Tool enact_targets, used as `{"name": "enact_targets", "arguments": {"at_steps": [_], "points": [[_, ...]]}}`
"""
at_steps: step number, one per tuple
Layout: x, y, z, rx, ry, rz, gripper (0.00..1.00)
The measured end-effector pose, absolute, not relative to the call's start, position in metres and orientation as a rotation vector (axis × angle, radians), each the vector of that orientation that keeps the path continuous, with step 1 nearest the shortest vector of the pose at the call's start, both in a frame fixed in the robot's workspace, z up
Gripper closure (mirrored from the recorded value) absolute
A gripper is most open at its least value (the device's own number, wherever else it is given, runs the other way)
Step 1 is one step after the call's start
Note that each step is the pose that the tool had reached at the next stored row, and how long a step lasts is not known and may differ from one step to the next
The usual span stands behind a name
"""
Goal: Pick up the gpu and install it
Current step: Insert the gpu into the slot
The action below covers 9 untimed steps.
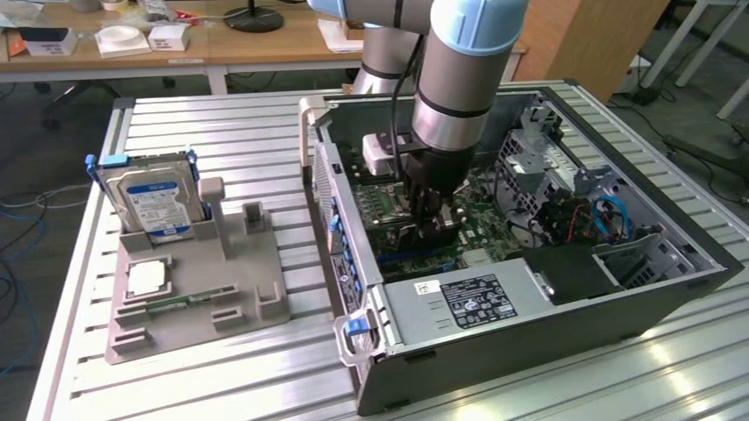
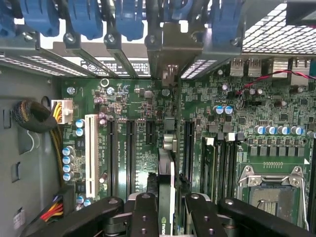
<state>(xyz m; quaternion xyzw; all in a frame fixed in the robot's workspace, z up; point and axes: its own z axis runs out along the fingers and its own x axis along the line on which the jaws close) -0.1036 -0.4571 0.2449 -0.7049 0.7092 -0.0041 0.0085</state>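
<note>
currently the gripper (image 1: 431, 230) is down inside the open computer case (image 1: 655, 289), fingers (image 2: 145, 217) clamped on the gpu (image 2: 167, 168). card held on edge, standing over the motherboard (image 2: 237, 113) among the expansion slots (image 2: 131, 153), its bracket end toward the case's rear slot openings. whether it is seated in a slot cannot be told. on the exterior view's left, a grey holder (image 1: 193, 307) carries the hard drive (image 1: 158, 206).

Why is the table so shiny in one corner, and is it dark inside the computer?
In the exterior view, light glares off the ribbed metal table beside the computer case. In the wrist view, the motherboard is evenly lit, bright light comes through the case's vents, and the gripper holding the gpu looks dark.
</note>
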Motion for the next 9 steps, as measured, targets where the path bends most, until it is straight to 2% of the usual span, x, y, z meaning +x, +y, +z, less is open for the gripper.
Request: {"name": "enact_targets", "arguments": {"at_steps": [9], "points": [[-0.1005,-0.4572,0.2457,-2.203,2.217,-0.013,0.74]]}}
